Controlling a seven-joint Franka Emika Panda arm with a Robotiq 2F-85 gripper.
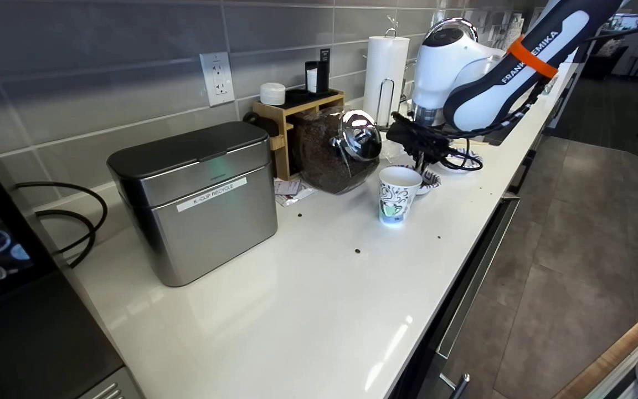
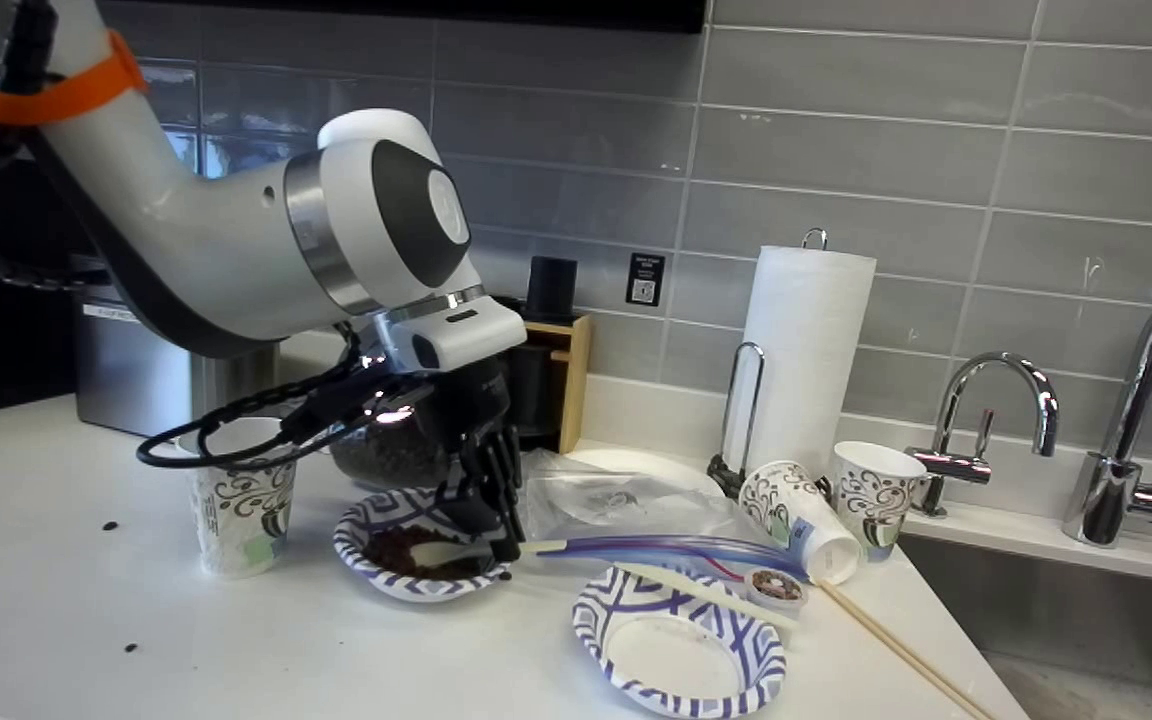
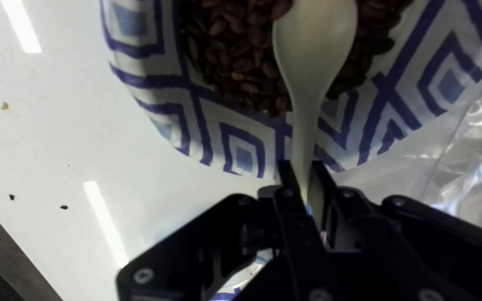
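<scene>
Evidently the grasp is done: the black two-fingered gripper (image 3: 301, 171) pinches the handle of a cream plastic spoon (image 3: 314, 50), whose head reaches ahead of it into a purple-patterned white paper bowl (image 3: 241, 148), over its reddish-brown beans (image 3: 241, 62). No spoonful lifted clear shows yet. Just beside that bowl, in an exterior view, a matching paper dish (image 2: 599, 622) shows no beans, only faint specks; on the opposite side stands an upright scroll-printed paper cup (image 2: 246, 515).

White-and-black arm (image 2: 191, 245) slanting down, wrist (image 2: 406, 215) bent, tool (image 3: 302, 171) pointing downward, fingers (image 3: 286, 179) pinched nearly together
</scene>
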